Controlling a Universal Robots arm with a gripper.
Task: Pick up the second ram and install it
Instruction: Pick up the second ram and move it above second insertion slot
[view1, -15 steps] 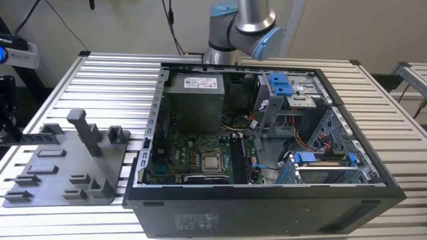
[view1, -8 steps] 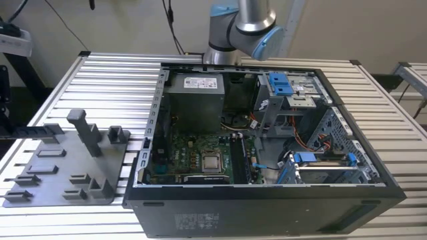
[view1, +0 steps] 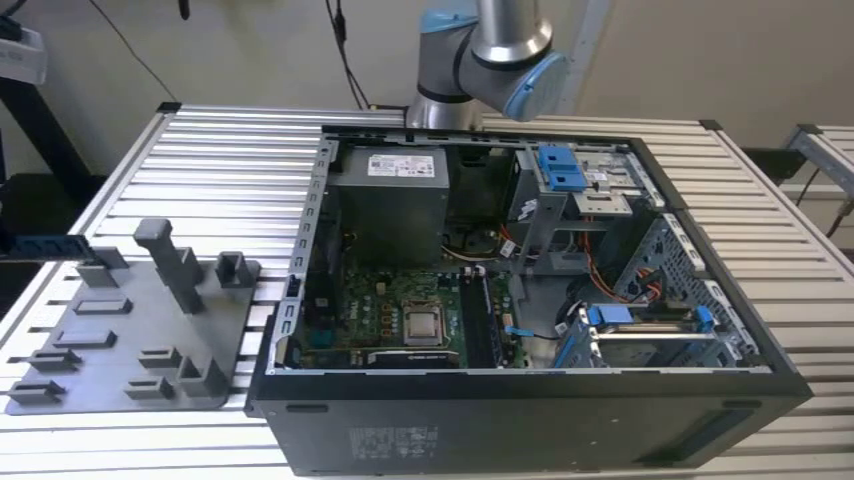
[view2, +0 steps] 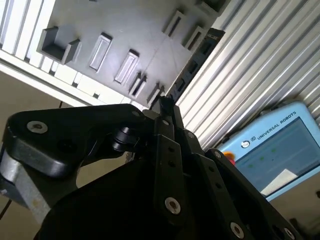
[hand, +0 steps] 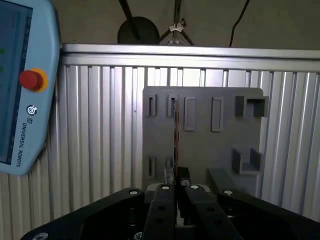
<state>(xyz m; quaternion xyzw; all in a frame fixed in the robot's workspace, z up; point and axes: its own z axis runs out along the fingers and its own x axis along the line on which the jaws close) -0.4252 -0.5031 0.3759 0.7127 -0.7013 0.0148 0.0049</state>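
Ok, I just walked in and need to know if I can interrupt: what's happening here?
The arm's gripper is shut on the second ram, a thin dark stick seen edge-on, holding it above the grey tray on the slatted table. The open computer case with its green motherboard sits beside the tray; the stick is not in it yet.
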